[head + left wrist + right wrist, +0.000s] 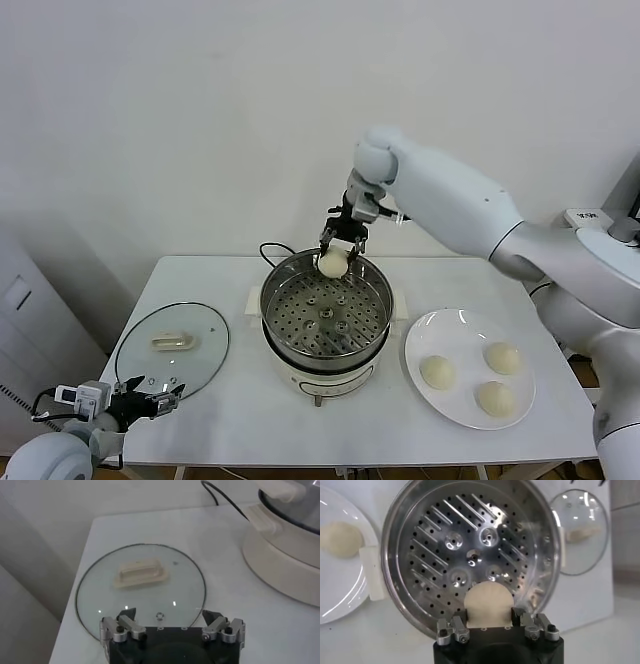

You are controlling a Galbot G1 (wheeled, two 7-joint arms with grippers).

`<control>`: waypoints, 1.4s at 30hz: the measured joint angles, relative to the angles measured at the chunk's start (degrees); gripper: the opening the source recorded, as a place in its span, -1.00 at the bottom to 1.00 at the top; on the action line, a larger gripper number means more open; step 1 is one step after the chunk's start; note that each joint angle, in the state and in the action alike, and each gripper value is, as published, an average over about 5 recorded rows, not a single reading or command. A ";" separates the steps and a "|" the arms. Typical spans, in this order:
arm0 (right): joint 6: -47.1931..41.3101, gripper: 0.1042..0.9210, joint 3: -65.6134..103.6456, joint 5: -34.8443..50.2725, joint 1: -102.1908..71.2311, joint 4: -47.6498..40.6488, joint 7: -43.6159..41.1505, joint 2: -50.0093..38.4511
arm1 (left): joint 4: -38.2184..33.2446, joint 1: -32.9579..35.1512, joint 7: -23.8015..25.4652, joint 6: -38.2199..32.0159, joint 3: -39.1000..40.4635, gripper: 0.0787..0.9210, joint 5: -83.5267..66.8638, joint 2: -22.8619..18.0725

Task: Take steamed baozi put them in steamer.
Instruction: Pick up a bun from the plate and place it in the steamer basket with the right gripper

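Note:
My right gripper (339, 246) is shut on a cream-white baozi (333, 262) and holds it over the far rim of the steamer (325, 315). In the right wrist view the baozi (488, 604) sits between the fingers, above the perforated steel tray (470, 555). Three more baozi (437, 371) (501, 357) (495, 398) lie on the white plate (445, 330) to the right of the steamer. My left gripper (150, 400) rests open at the table's front left, just short of the glass lid (140, 587), with nothing between its fingers.
The flat glass lid (172, 345) lies on the table left of the steamer. A black cord (272, 250) runs from behind the steamer. The white wall stands close behind the table.

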 measured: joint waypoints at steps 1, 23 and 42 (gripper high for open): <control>0.00 0.07 0.40 -0.77 -0.52 -0.17 0.04 0.27 | -0.01 -0.01 0.00 0.00 0.00 0.77 0.03 -0.03; -0.02 0.12 7.91 -15.90 -8.26 -3.52 2.26 4.22 | 0.02 -0.07 0.07 -0.19 0.17 0.77 0.10 -0.45; -0.02 0.76 -2.38 0.16 1.48 0.02 2.95 -2.38 | -0.31 -0.10 0.07 -0.09 0.27 0.77 0.22 -0.89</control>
